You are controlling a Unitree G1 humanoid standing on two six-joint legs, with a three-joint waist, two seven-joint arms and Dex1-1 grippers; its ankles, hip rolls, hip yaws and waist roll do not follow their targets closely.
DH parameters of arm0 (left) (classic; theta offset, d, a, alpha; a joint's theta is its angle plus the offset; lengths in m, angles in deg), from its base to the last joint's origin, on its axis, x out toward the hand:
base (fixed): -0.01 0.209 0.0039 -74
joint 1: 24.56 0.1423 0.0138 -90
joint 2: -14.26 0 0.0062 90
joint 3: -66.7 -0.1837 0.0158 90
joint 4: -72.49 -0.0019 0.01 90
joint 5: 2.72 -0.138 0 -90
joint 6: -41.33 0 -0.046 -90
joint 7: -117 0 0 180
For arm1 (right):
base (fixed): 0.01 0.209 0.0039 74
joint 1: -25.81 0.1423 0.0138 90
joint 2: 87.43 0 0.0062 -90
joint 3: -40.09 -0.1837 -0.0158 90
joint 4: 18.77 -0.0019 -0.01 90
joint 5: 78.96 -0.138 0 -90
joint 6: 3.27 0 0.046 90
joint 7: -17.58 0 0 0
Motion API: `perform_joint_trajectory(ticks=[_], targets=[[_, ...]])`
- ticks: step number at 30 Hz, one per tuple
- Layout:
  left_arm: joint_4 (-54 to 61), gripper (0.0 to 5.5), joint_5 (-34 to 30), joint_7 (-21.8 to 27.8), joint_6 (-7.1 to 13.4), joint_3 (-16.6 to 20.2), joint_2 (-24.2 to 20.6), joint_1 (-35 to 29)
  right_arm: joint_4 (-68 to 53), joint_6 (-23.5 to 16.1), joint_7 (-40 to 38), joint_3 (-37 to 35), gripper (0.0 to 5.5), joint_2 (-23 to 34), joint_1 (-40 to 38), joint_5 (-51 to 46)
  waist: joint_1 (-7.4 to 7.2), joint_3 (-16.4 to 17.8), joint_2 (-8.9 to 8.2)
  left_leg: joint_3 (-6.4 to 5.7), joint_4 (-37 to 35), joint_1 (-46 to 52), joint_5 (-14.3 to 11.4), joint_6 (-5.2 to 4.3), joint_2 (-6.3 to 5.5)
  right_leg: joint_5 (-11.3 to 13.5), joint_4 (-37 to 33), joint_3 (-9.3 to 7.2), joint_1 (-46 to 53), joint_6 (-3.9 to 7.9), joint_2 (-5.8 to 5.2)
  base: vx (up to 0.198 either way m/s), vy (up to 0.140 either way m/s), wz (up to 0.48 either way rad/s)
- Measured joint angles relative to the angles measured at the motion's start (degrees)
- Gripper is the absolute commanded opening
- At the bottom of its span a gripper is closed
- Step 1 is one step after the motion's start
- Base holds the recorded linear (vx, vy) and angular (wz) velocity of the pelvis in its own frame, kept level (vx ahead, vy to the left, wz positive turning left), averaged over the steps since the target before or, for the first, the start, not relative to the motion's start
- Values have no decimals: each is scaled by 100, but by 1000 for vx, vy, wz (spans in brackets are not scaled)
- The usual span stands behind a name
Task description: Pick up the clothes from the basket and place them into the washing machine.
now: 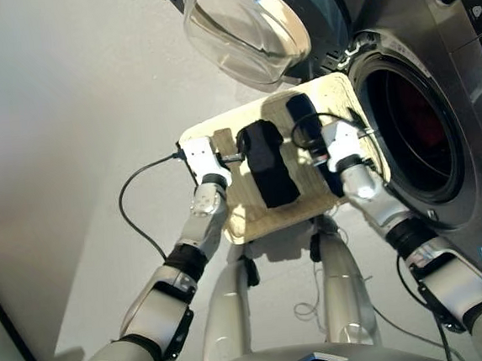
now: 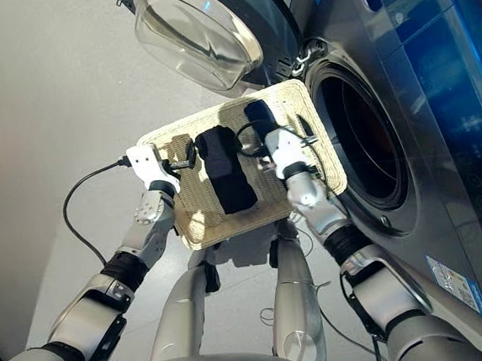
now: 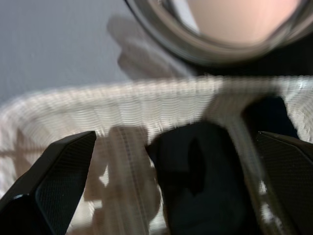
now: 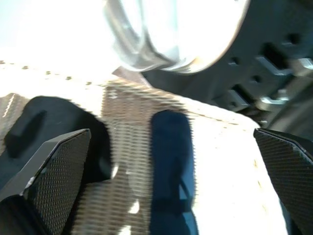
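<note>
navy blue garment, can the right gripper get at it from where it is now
Probably yes. The right gripper hangs open just above the basket, and the navy blue garment lies straight ahead between its fingers with nothing over it. The black garment lies apart, toward the left gripper.

Head pair downward, wrist views close, all over the basket [image 1: 228, 224].
</note>
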Motion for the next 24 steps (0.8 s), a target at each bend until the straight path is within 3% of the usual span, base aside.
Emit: perform_joint_trajectory(ticks=[7, 12, 15, 18, 21, 24], targets=[[-470, 550, -131, -190, -82, 30, 32, -370, -689, -4, -117, 265, 550, 120, -70, 515, -176, -7, -15, 207, 11, -240, -45, 27, -14, 82, -70, 205, -327, 27, 36, 0, 0, 0], [-596, 550, -157, -315, -84, 56, 69, -595, -1042, -9, -227, 424, 550, 159, -105, 810, -318, -33, -68, 344, 289, -686, -171, 7, 64, 153, -55, 366, -745, 0, 113, 0, 0, 0], [-691, 550, -154, -399, -83, 58, 190, -788, -1188, -6, -349, 403, 550, 257, -92, 946, -350, -35, -74, 354, 675, -1074, -363, -15, 129, 167, 48, 482, -1066, -16, 170, 0, 0, 0], [-793, 550, -152, -489, -86, 85, 178, -962, -1415, -8, -430, 349, 550, 269, -29, 1034, -481, -32, -84, 346, 1051, -1403, -562, -37, 190, 171, 142, 610, -1344, -21, 224, -5, 16, -65], [-824, 550, -146, -541, -79, 289, 137, -1078, -1652, -20, -487, 321, 550, 295, 20, 1034, -595, -24, -116, 326, 1503, -1716, -818, -58, 282, 180, 235, 743, -1576, -23, 329, -27, 10, -254], [-957, 550, -137, -613, -77, 478, 84, -1281, -1756, -48, -526, 288, 550, 373, -18, 1032, -612, -16, -135, 296, 1964, -2085, -1055, -95, 423, 193, 315, 823, -1835, -23, 453, -35, -6, -288]])
